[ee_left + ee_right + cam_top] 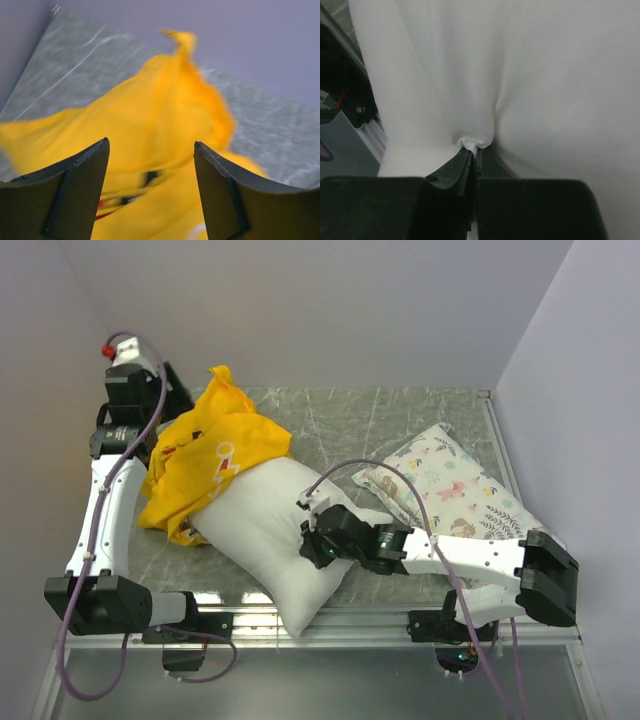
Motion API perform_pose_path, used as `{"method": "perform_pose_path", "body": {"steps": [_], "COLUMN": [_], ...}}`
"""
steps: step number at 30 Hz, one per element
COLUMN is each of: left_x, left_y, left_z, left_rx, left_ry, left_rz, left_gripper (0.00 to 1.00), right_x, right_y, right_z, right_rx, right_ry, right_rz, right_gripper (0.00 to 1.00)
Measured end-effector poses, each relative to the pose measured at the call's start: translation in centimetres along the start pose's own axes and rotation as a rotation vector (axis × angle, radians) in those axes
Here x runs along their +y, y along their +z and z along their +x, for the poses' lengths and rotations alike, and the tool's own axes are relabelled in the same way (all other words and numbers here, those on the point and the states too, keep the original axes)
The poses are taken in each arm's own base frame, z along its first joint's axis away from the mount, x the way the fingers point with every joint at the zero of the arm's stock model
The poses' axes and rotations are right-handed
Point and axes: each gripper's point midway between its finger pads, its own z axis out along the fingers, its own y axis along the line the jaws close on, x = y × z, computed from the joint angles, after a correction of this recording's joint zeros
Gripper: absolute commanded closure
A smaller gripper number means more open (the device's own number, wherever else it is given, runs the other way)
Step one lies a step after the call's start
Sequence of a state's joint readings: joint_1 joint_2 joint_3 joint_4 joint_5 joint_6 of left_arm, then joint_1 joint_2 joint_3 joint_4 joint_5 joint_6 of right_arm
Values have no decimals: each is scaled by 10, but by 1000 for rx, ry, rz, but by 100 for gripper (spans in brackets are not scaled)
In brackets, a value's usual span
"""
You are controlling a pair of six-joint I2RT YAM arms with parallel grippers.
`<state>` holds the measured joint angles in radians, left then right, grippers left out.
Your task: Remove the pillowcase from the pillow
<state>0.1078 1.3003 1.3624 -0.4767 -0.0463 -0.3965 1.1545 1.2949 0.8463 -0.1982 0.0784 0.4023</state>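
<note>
The yellow pillowcase [215, 455] lies crumpled at the back left, still over the far end of the plain white pillow [265, 530], which stretches toward the near edge. My left gripper [182, 395] is open and empty, raised just left of the pillowcase. In the left wrist view the blurred pillowcase [165, 105] fills the space beyond the open gripper [151, 142]. My right gripper [312, 538] is shut on a pinch of the pillow's right side. The right wrist view shows the gripper [475, 150] closed on a fold of the pillow [520, 75].
A second white pillow printed with animals and leaves [450, 485] lies at the right, partly under the right arm. Walls close in the grey marbled table [350, 415] at back and both sides. A metal rail [380, 618] runs along the near edge.
</note>
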Motion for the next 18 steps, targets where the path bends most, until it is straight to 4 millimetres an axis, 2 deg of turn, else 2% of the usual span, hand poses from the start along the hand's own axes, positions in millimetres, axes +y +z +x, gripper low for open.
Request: {"method": "perform_pose_path", "body": {"steps": [3, 6, 8, 12, 15, 18], "left_x": [-63, -111, -130, -142, -137, -127], "left_y": [-22, -37, -40, -39, -41, -41], "left_z": [-19, -10, 7, 57, 96, 122], "left_rx": [-58, -38, 8, 135, 233, 300], "left_ry": [90, 173, 227, 324, 392, 448], "left_rz": [138, 262, 309, 343, 341, 307], "left_gripper": [22, 22, 21, 19, 18, 18], "right_x": [9, 13, 14, 15, 17, 19], "right_y": [13, 22, 26, 32, 37, 40], "right_z": [11, 13, 13, 11, 8, 6], "right_rx": [6, -1, -4, -13, -20, -27], "right_ry": [12, 32, 42, 59, 67, 72], "right_rz": [-22, -26, -22, -19, -23, -27], "right_gripper": [100, 100, 100, 100, 100, 100]}}
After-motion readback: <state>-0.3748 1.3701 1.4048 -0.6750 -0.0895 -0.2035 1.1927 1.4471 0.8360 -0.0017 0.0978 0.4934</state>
